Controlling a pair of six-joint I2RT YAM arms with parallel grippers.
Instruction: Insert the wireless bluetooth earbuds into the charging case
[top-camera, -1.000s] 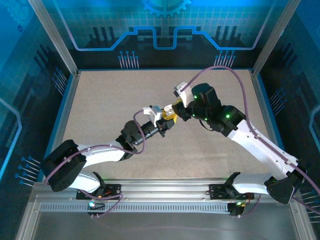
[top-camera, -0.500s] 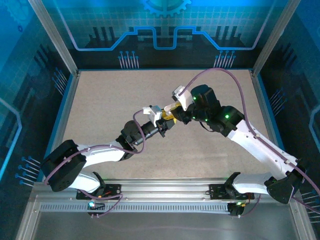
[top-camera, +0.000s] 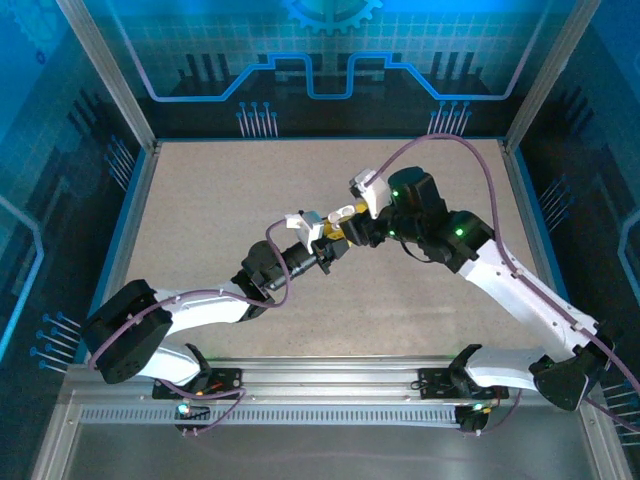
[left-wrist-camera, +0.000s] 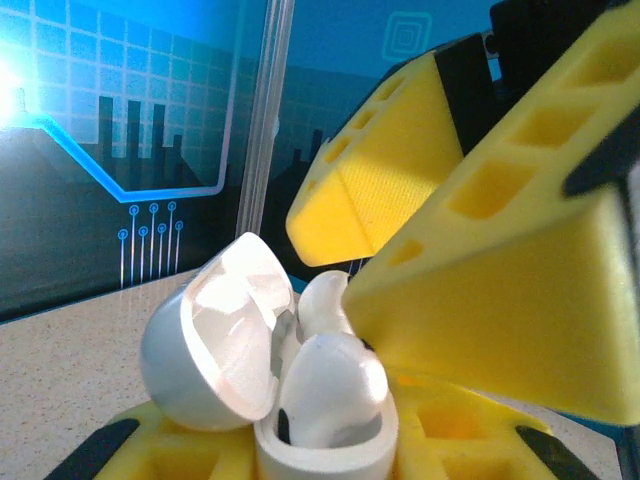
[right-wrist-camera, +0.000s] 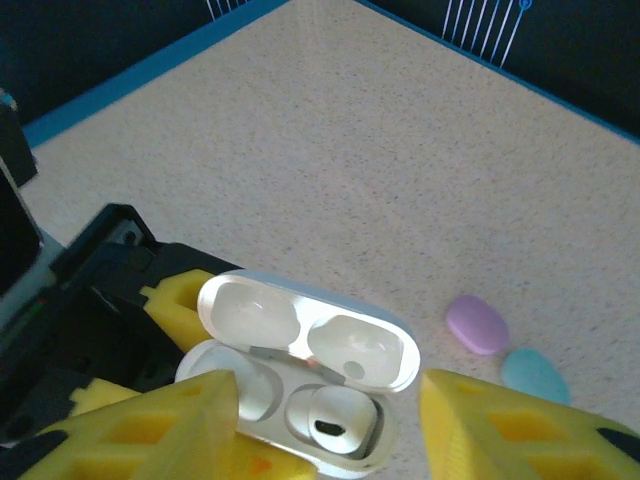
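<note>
The white charging case (right-wrist-camera: 300, 385) is held above the table with its lid (left-wrist-camera: 215, 340) swung open, and my left gripper (left-wrist-camera: 325, 455) is shut on its base. A white earbud (right-wrist-camera: 340, 420) sits in the right-hand well. From the left wrist view a second white earbud (left-wrist-camera: 322, 298) shows behind the near one (left-wrist-camera: 335, 385). My right gripper (right-wrist-camera: 328, 388) hangs open just over the case, one yellow finger (right-wrist-camera: 170, 425) on either side, gripping nothing. In the top view the two grippers meet at mid-table, left (top-camera: 328, 242) and right (top-camera: 352, 226).
The speckled table (right-wrist-camera: 380, 150) just past the case is bare. A blue rim and glass walls (top-camera: 320, 110) close in the work area.
My right gripper's jaws have spread apart over the case and the arm has shifted slightly right. The left gripper and the case have stayed put.
</note>
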